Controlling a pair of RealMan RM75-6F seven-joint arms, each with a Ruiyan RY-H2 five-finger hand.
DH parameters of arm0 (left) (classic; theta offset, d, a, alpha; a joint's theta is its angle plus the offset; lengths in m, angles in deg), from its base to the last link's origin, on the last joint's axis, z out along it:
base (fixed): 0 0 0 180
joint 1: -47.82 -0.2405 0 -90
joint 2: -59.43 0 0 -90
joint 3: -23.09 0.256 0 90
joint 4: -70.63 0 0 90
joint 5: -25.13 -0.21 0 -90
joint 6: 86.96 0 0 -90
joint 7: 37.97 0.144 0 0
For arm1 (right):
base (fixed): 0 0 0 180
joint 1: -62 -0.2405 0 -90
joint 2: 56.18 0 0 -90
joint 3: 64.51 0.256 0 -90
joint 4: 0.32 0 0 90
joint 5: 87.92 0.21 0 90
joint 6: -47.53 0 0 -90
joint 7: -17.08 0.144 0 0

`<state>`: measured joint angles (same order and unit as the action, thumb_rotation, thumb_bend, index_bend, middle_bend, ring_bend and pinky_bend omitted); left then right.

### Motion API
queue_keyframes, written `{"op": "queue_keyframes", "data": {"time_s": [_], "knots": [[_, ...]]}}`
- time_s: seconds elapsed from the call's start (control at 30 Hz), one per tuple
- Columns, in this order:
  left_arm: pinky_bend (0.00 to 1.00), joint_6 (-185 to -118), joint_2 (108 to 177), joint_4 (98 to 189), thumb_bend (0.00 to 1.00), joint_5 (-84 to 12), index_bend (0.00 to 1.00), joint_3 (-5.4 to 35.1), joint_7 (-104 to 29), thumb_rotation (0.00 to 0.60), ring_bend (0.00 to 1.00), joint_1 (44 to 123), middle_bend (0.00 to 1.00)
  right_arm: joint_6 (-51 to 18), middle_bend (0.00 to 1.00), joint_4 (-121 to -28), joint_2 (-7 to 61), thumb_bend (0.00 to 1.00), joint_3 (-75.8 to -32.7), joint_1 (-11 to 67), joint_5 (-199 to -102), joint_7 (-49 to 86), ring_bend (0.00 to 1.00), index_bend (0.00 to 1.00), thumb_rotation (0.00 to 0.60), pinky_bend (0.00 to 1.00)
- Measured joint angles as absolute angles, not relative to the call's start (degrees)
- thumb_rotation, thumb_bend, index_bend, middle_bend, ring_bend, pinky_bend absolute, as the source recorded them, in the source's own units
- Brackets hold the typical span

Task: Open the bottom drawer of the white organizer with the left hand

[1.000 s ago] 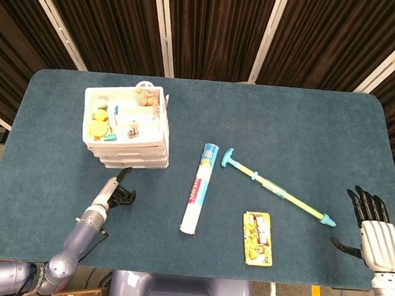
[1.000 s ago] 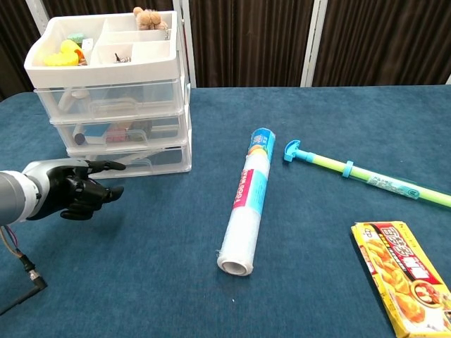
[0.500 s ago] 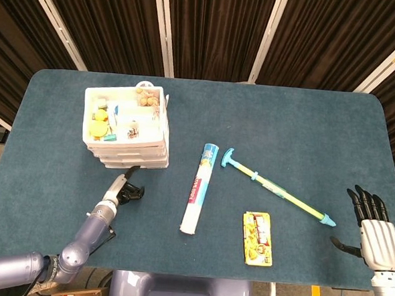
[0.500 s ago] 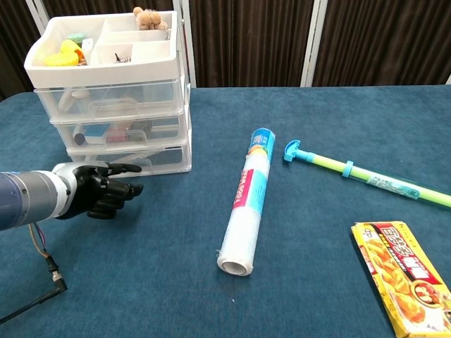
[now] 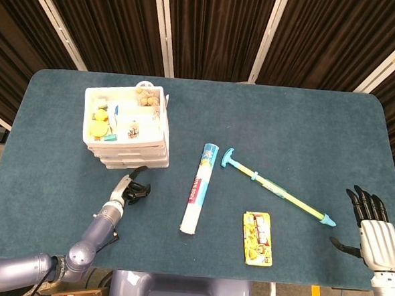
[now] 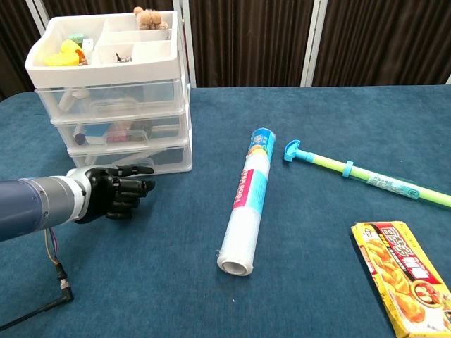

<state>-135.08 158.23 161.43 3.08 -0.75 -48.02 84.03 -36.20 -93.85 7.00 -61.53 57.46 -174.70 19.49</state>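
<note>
Three drawers stack in the white organizer (image 6: pixel 116 98) at ten o'clock on the counter (image 5: pixel 286 126); the bottom drawer (image 6: pixel 134 158) sits closed. The left hand (image 6: pixel 116 190) lies just in front of it, fingers (image 6: pixel 137 186) curled, holding nothing. The right hand (image 5: pixel 373 232), at four o'clock, has its fingers spread, empty.

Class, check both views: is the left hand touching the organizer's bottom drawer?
Cannot tell. In the chest view the left hand has a fingertip overlapping the bottom drawer front; neither view shows contact or gap plainly.

White organizer (image 6: pixel 113 91), far-left of table; bottom drawer (image 6: pixel 134 159) closed, clear-fronted
</note>
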Motion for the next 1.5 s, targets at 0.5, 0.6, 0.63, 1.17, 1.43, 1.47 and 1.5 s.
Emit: {"op": "queue_keyframes", "data": {"time_s": [0.5, 0.6, 0.63, 1.17, 1.43, 1.47, 1.5], "knots": [[0.98, -133.94, 158.54, 161.83, 0.55, 1.1, 0.16, 1.07, -48.86, 0.6, 0.97, 83.25, 0.98, -36.22, 0.0, -94.01, 6.93, 0.09, -61.49, 57.48, -174.54, 19.65, 0.0, 0.0, 0.6, 0.0], [0.99, -133.71, 158.17, 163.0, 0.55, 0.41, 0.16, 2.16, -48.85, 0.6, 0.97, 82.64, 0.98, -36.18, 0.0, -94.02, 6.89, 0.09, -61.48, 57.48, -174.46, 19.73, 0.0, 0.0, 0.6, 0.0], [0.99, -133.64, 158.02, 163.41, 0.55, 0.1, 0.17, 2.44, -48.94, 0.6, 0.97, 82.38, 0.98, -36.17, 0.0, -94.04, 6.88, 0.09, -61.48, 57.48, -174.46, 19.72, 0.0, 0.0, 0.6, 0.0], [0.99, -136.56, 153.2, 169.45, 0.55, -14.77, 0.17, 8.86, -47.65, 0.6, 0.97, 77.25, 0.99, -36.38, 0.0, -94.1, 7.0, 0.09, -61.32, 57.63, -174.06, 19.45, 0.0, 0.0, 0.6, 0.0], [1.0, -147.65, 151.35, 169.98, 0.55, -24.48, 0.17, 10.98, -33.79, 0.6, 0.98, 77.44, 1.0, -36.45, 0.0, -94.16, 7.06, 0.09, -61.31, 57.7, -173.98, 19.31, 0.0, 0.0, 0.6, 0.0], [1.0, -148.21, 151.07, 170.16, 0.55, -24.33, 0.17, 10.96, -31.8, 0.6, 0.98, 77.71, 1.0, -36.44, 0.0, -94.18, 7.05, 0.09, -61.32, 57.71, -173.97, 19.32, 0.0, 0.0, 0.6, 0.0], [1.0, -148.92, 150.69, 170.46, 0.55, -23.76, 0.17, 10.82, -29.15, 0.6, 0.98, 78.16, 1.0, -36.44, 0.0, -94.18, 7.04, 0.09, -61.32, 57.72, -173.96, 19.33, 0.0, 0.0, 0.6, 0.0]]}}
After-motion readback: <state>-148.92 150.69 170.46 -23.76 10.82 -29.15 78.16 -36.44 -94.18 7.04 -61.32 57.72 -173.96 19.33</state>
